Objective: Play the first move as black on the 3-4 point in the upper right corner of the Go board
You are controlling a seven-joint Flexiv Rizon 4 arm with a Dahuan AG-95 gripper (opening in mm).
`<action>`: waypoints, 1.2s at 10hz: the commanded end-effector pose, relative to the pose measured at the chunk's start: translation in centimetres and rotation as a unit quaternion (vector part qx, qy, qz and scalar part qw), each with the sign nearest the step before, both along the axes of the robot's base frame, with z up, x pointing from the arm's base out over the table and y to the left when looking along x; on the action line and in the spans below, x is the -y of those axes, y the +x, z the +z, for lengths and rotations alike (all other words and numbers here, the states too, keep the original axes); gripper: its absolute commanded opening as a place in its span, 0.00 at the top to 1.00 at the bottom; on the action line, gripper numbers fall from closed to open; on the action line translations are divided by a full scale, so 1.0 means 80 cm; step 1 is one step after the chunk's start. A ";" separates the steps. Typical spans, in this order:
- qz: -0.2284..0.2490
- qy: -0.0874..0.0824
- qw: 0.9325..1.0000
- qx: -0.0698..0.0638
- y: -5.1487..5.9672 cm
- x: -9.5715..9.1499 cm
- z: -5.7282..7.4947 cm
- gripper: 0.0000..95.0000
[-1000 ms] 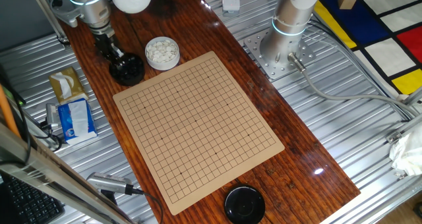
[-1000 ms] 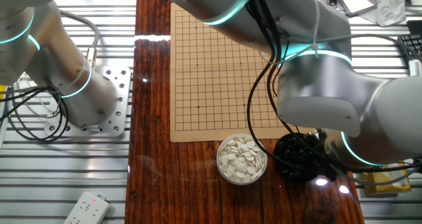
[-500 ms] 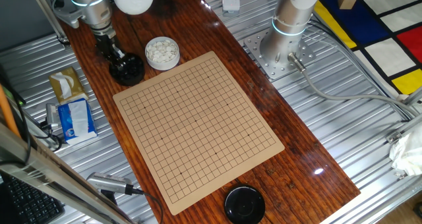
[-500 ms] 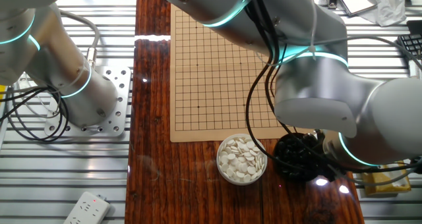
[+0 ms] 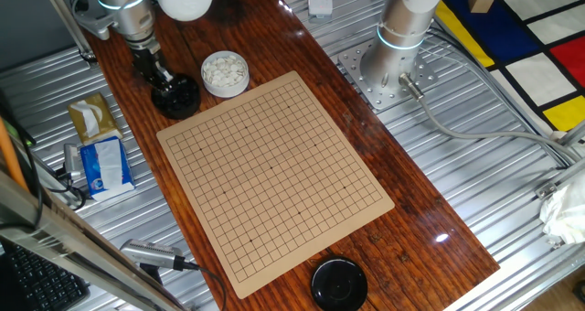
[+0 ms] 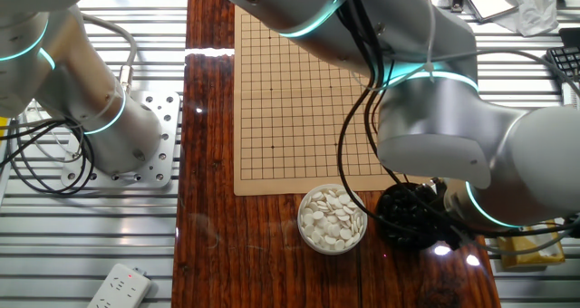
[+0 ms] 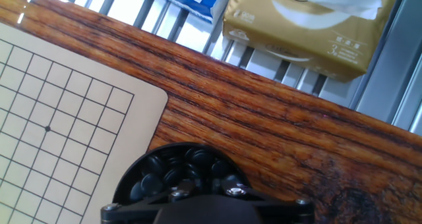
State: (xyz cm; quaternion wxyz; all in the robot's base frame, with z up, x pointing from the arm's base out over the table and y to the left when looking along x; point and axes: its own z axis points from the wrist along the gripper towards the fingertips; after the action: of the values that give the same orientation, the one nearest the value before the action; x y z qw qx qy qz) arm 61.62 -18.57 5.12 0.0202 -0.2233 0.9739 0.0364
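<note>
The arm is pointing straight down, its pincer [image 5: 166, 84] dipping into the bowl of black stones [image 7: 179, 176]; finger spread is hidden.

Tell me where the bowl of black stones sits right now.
The bowl of black stones is off the Go board's corner, next to the bowl of white stones, directly under the gripper.
</note>
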 end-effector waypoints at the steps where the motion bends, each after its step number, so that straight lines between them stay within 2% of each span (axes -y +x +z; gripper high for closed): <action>1: -0.001 -0.001 1.000 0.000 0.000 0.000 0.000 1.00; 4: 0.001 -0.001 1.000 0.000 0.000 0.000 0.000 1.00; 5: 0.002 0.002 1.000 0.001 0.000 0.000 -0.001 0.80; 12: 0.009 0.004 1.000 0.007 0.000 0.000 -0.010 0.80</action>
State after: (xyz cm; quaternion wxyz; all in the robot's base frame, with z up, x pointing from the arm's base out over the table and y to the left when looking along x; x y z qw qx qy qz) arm 61.61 -18.61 4.32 0.0281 -0.2329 0.9713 0.0384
